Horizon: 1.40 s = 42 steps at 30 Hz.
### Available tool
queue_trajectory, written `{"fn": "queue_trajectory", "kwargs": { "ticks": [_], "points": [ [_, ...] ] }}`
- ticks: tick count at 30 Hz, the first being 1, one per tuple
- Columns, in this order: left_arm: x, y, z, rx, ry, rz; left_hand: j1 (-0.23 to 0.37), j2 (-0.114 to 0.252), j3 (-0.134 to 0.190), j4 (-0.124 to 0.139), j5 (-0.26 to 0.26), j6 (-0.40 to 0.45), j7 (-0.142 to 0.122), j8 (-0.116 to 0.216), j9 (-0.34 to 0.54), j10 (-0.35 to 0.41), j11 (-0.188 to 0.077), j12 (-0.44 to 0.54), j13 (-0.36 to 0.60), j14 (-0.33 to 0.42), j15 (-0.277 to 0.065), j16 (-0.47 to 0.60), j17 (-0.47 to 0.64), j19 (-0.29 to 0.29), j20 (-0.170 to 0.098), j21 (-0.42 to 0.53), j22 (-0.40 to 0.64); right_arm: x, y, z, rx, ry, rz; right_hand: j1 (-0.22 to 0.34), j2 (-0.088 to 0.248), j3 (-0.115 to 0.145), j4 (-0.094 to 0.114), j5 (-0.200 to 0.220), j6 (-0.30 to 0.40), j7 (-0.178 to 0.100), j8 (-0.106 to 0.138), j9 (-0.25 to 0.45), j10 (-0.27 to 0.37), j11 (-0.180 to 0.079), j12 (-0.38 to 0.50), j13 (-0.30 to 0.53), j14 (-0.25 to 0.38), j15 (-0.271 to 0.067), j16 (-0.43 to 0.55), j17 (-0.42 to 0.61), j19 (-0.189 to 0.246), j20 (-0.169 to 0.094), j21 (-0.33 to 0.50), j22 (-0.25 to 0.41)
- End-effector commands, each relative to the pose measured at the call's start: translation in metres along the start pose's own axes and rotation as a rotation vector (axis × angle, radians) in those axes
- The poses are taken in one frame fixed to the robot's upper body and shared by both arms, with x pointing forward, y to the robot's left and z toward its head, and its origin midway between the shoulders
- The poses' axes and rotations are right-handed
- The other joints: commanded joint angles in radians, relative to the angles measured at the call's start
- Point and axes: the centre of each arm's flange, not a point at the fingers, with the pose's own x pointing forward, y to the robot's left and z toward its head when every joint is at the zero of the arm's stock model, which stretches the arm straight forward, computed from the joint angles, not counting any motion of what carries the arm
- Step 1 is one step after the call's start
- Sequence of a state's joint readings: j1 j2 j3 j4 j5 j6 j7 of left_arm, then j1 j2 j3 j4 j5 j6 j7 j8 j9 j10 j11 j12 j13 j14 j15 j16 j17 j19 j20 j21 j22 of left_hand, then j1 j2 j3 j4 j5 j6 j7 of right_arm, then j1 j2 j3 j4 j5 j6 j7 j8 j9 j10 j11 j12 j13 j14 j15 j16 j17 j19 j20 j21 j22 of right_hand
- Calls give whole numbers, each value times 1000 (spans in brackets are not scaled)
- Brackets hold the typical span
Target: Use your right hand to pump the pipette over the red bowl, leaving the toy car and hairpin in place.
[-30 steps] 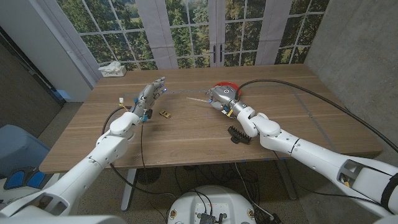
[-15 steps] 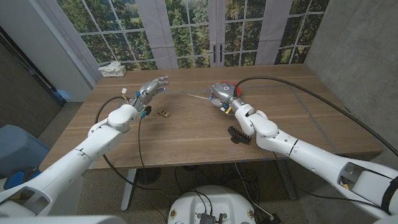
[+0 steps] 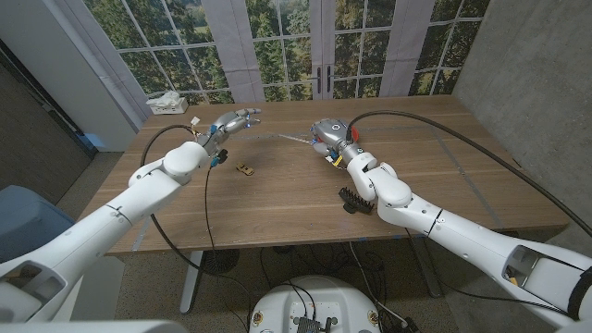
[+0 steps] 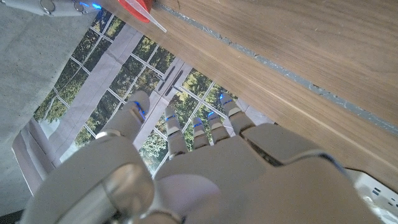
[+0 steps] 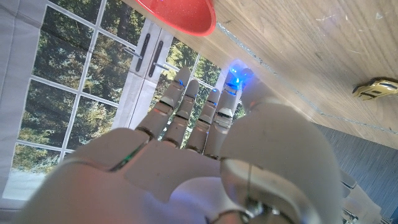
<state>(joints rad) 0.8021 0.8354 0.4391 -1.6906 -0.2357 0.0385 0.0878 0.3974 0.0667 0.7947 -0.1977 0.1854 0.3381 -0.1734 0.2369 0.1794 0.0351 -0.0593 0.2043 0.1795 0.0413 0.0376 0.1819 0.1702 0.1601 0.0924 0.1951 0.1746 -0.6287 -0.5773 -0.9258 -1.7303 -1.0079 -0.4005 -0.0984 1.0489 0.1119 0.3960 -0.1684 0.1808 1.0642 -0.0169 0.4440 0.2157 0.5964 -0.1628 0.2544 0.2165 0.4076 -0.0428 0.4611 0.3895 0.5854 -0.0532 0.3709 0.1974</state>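
My right hand (image 3: 329,139) is raised over the far middle of the table and grips the clear pipette (image 3: 294,139), whose thin tip points toward my left hand. The red bowl (image 5: 177,14) lies just beyond the right hand's fingers, and in the head view that hand mostly hides it. In the left wrist view the bowl (image 4: 135,7) and the pipette tip (image 4: 157,23) sit side by side. The small yellow toy car (image 3: 244,168) stands on the wood between the arms. The black hairpin (image 3: 351,201) lies under my right forearm. My left hand (image 3: 231,122) hovers with fingers spread, holding nothing.
A white tissue box (image 3: 166,104) sits at the far left corner of the wooden table (image 3: 277,213). Black cables trail over the table from both arms. Windows stand behind the table's far edge.
My left hand has risen and swung toward the far middle of the table, with its fingers still open. My right hand with the pipette has risen slightly, covering more of the red bowl.
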Motion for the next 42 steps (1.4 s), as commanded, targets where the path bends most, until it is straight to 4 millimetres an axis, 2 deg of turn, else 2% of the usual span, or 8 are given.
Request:
{"fn": "queue_trajectory", "kwargs": {
  "ticks": [1, 6, 8, 15, 20, 30, 42],
  "points": [
    [6, 2, 21, 135, -17, -49, 20, -6, 5, -2, 4, 13, -15, 7, 2, -2, -10, -2, 2, 7, -4, 0, 1, 13, -2, 7, 2, 1, -16, 7, 0, 16, -16, 1, -7, -2, 6, -1, 6, -8, 4, 6, 5, -5, -4, 1, 0, -170, -1, 0, -5, -20, 5, 6],
    [6, 2, 28, 183, -28, -59, 31, -21, 3, -2, 1, 24, -28, 8, 2, -2, -15, -2, 2, 6, -5, -1, 1, 17, -4, 7, 2, 1, -19, 9, 1, 17, -25, 1, -8, -3, 6, -1, 9, -8, 5, 5, 4, -6, -5, 1, -2, -171, -3, 0, -7, -20, 6, 6],
    [5, 2, 31, 207, -30, -56, 44, -38, 0, -2, -1, 35, -36, 9, 2, 3, -25, -1, 2, 8, -14, -1, 1, 22, -14, 8, 1, 1, -20, 10, 2, 15, -27, 1, -7, -3, 6, -1, 9, -7, 5, 5, 5, -7, -5, 1, -2, -170, -3, 0, -8, -20, 6, 6],
    [5, 3, 43, 302, -39, -45, 63, -56, -2, -1, -2, 51, -39, 10, 1, 13, -37, 2, 2, 13, -18, 0, 1, 31, -20, 8, 1, 0, -22, 12, 6, 16, -46, 0, -8, -4, 7, 0, 10, -6, 6, 5, 6, -4, -6, 1, -2, -171, -4, 1, -9, -19, 7, 6],
    [5, 2, 50, 365, -47, -47, 77, -65, -2, -1, -2, 55, -41, 9, 1, 17, -36, 2, 2, 15, -19, 0, 1, 33, -21, 8, 1, -2, -25, 13, -4, 15, -62, 1, -8, -5, 6, 0, 12, -7, 7, 4, 6, -7, -7, 2, -3, -172, -5, 2, -9, -20, 8, 5],
    [8, -1, 59, 450, -53, -58, 102, -84, -5, 0, -3, 58, -43, 3, 1, 20, -46, 1, 2, 17, -28, 0, 1, 37, -27, 7, 1, -4, -36, 17, -26, -4, -78, 1, -9, -6, 6, 1, 13, -9, 7, 3, 7, -11, -9, 2, -5, -172, -8, 2, -11, -21, 9, 5],
    [5, -5, 89, 650, -93, -57, 125, -98, -6, 0, -3, 59, -43, -2, 1, 25, -52, 1, 1, 16, -31, -1, 1, 36, -30, 5, 1, -9, -44, 19, 57, -4, -63, 3, -12, -5, 4, 3, 15, -12, 7, 2, 8, -11, -11, 2, -9, -172, -17, -1, -13, -21, 11, 5]
  ]
}}
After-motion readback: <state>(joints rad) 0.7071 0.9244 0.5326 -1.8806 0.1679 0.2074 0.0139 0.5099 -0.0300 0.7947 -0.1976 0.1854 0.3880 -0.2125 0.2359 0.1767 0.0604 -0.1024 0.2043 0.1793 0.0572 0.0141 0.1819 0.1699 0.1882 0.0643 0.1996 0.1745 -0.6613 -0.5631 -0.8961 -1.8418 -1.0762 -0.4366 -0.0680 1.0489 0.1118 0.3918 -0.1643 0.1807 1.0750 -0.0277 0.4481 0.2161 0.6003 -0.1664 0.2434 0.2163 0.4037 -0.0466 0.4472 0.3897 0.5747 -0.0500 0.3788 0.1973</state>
